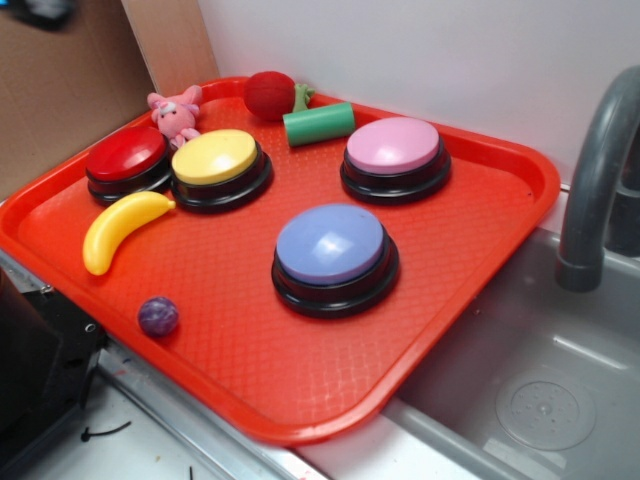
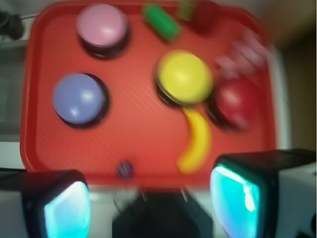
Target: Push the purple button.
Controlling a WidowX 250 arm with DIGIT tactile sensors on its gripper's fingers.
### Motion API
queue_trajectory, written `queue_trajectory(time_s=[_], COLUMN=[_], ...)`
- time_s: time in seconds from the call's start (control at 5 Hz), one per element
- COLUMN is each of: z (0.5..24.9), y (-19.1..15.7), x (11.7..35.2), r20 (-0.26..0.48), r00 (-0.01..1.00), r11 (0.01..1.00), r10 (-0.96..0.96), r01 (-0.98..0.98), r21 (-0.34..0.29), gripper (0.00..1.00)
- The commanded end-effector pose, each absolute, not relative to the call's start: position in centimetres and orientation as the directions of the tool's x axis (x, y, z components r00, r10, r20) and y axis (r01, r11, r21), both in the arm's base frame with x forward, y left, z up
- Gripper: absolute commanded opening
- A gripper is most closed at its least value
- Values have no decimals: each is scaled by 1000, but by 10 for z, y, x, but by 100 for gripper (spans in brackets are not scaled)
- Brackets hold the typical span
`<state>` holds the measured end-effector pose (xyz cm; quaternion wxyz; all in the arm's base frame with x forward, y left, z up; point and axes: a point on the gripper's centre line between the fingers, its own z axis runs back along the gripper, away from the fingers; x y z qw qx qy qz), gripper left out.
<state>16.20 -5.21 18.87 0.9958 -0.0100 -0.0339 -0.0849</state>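
Note:
The purple button [image 1: 331,243] is a periwinkle dome on a black base, near the middle of the red tray [image 1: 300,400]. From the wrist camera, which is blurred, the purple button [image 2: 78,98] lies upper left. My gripper [image 2: 148,206] hangs high above the tray's near edge, well clear of every button. Its two teal-padded fingers [image 2: 67,210] stand wide apart with nothing between them. Only a bit of the gripper shows in the exterior view, at the top left corner.
On the tray also sit a pink-lilac button [image 1: 394,148], a yellow button [image 1: 215,158], a red button [image 1: 126,155], a toy banana [image 1: 118,227], a small marbled ball [image 1: 158,316], a green cylinder [image 1: 318,123], a red ball [image 1: 270,95] and a pink plush [image 1: 175,113]. A grey sink [image 1: 540,390] with a faucet [image 1: 595,190] lies right.

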Motion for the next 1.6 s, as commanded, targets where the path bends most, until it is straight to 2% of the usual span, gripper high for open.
queue_trajectory(time_s=[0.0, 0.2, 0.4, 0.8, 1.0, 1.2, 1.4], z=[123, 90, 66, 55, 74, 114, 145], y=[-100, -108, -122, -134, -123, -111, -100], x=[193, 202, 206, 222, 216, 212, 203], r20=[129, 95, 82, 72, 61, 124, 153], r00=[937, 931, 915, 883, 899, 903, 912], r11=[941, 931, 912, 882, 900, 909, 924], r10=[-326, -351, -395, -463, -433, -412, -380], r01=[334, 359, 401, 467, 435, 416, 382], r21=[-47, -74, -88, -55, -31, -9, 23], gripper=[100, 100, 100, 100, 100, 100, 100])
